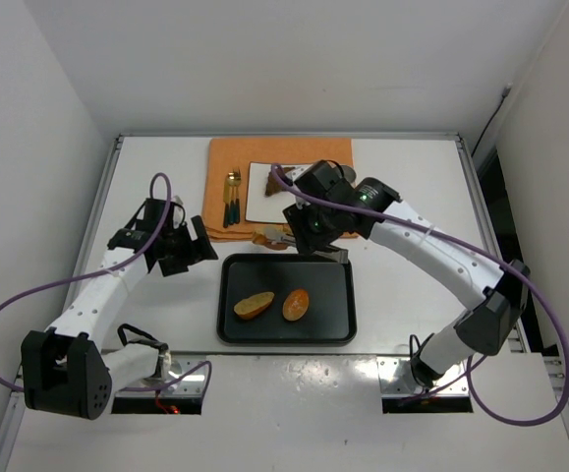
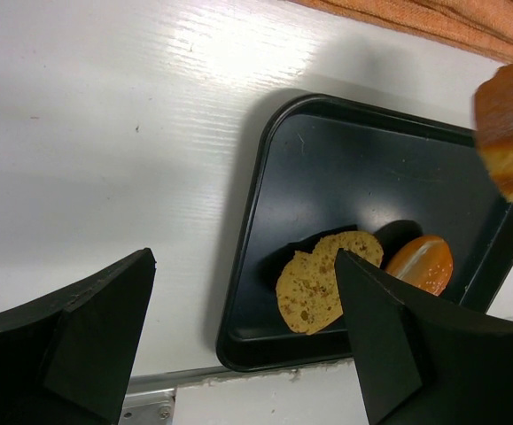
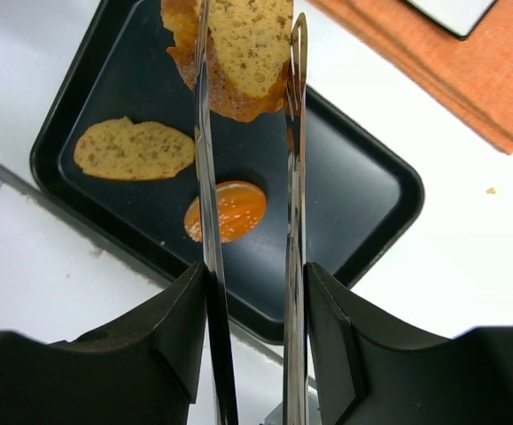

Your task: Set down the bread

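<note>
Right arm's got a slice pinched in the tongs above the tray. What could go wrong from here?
1. The toasted slice is held only between the two thin blades of the metal tongs in the right gripper. It may slip out or crack before it is lowered.
2. It seems to hang near the far rim of the black tray, so a release now might land it on the rim or off the tray.

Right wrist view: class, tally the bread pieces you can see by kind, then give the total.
Toasted slices: 2, the lying slice and the tong-held slice
Glossy orange bun: 1
Total: 3
</note>
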